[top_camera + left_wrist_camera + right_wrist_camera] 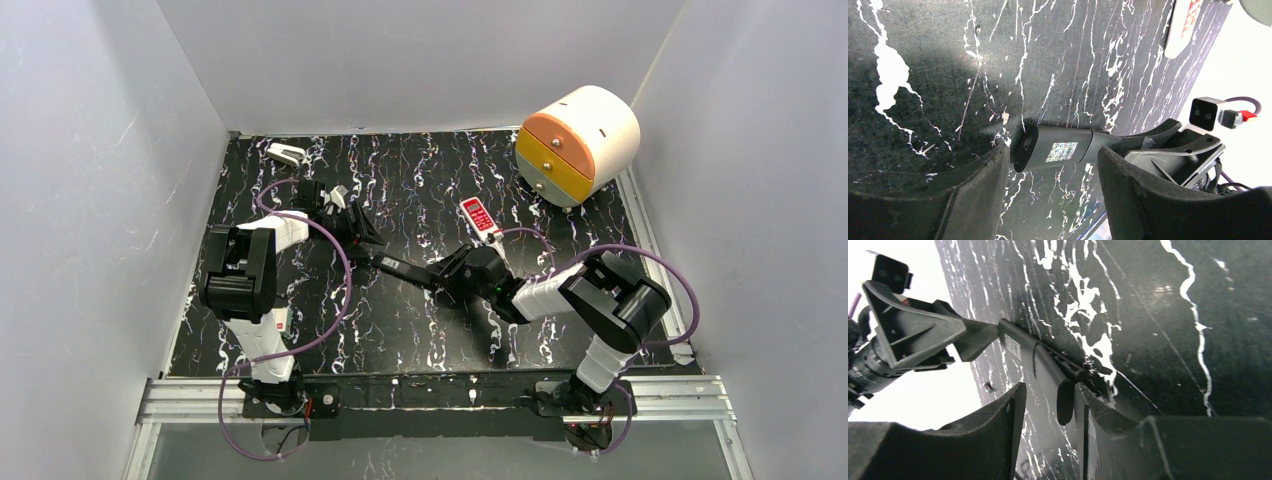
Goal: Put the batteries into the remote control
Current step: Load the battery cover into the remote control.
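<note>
While the overhead view gives only the layout, it places the black remote control (405, 268) flat on the black marbled desk (400, 335) between the two arms. The left claw (365, 236) is at its left end and the right claw (450, 272) at its right end.

Left wrist view: the left claw is spread. That end of the remote lies between its two fingers (973, 200), close beside one of them and running on past the other. Whether either finger touches the casing cannot be told. This view shows a small sticker (1061, 151) on the casing, printed with a dense multicoloured pattern; none of it is legible. The right arm's wrist camera (1207, 113) appears beyond the remote's far end.

Right wrist view: the right claw is also spread. The rounded end of the remote sits between its fingers (998, 435), lying against one, with a clear gap to the other. Only here does a raised ridge show along the remote's length. The tip of the left claw meets the remote's far end.

Overhead view: a red-and-white remote (480, 217) lies beyond the black remote, apart from it. A rounded cream drawer unit (578, 140) with orange and yellow fronts stands well beyond and to the right. A small white object (287, 153) lies well beyond and to the left. No writing can be read on any of these. The batteries cannot be made out in any view.
</note>
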`<state>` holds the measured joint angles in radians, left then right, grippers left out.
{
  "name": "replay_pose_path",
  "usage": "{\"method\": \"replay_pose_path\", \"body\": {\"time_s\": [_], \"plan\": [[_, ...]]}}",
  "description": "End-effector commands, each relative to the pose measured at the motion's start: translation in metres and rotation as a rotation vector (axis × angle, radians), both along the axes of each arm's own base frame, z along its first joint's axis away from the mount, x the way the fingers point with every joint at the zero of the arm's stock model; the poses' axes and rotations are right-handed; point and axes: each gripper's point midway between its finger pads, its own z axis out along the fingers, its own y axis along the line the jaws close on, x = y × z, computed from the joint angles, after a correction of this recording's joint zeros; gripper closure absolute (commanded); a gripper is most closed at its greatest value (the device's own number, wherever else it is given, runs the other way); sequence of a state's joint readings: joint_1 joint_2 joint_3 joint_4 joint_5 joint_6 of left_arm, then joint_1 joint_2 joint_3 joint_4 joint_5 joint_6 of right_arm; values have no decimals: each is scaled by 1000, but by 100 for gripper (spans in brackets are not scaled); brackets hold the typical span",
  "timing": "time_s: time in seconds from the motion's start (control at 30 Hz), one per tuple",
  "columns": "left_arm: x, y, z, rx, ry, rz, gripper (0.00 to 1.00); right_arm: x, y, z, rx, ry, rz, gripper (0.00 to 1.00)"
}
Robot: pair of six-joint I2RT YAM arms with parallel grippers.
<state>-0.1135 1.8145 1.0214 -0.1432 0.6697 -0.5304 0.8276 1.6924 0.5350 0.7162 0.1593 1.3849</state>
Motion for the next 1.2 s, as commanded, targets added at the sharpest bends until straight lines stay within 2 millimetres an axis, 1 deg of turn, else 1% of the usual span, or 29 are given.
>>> {"method": "replay_pose_path", "body": {"time_s": [0.0, 0.1, 0.37, 0.47, 0.57, 0.63, 0.73, 0.83, 0.9, 1.03, 1.17], "plan": [[-3, 0, 4, 4, -5, -16, 37, 3, 0, 5, -26, -6, -11, 51], [-4, 0, 4, 5, -4, -18, 37, 1, 2, 2, -43, 12, 5, 51], [-3, 0, 4, 9, -4, -17, 35, 2, -4, 3, -105, 25, 0, 47], [-3, 2, 2, 21, -1, -18, 35, -3, -8, -4, -167, 60, 17, 47], [-2, 6, 1, 56, -4, -22, 35, -6, -12, -9, -239, 90, 38, 49], [-3, 9, 1, 76, -8, -25, 35, -8, -14, -11, -259, 99, 44, 53], [-1, 9, 2, 74, -17, -29, 35, -7, -10, -13, -263, 98, 65, 60], [-1, 5, 3, 56, -14, -40, 35, -5, -5, -16, -277, 101, 85, 62], [-2, 6, 2, 62, -12, -41, 35, -5, -4, -20, -299, 115, 95, 61], [-2, 9, -2, 81, -12, -44, 35, -9, -4, -30, -347, 162, 121, 57], [-2, 9, -3, 91, -18, -52, 35, -19, -9, -42, -415, 227, 137, 56]]}}
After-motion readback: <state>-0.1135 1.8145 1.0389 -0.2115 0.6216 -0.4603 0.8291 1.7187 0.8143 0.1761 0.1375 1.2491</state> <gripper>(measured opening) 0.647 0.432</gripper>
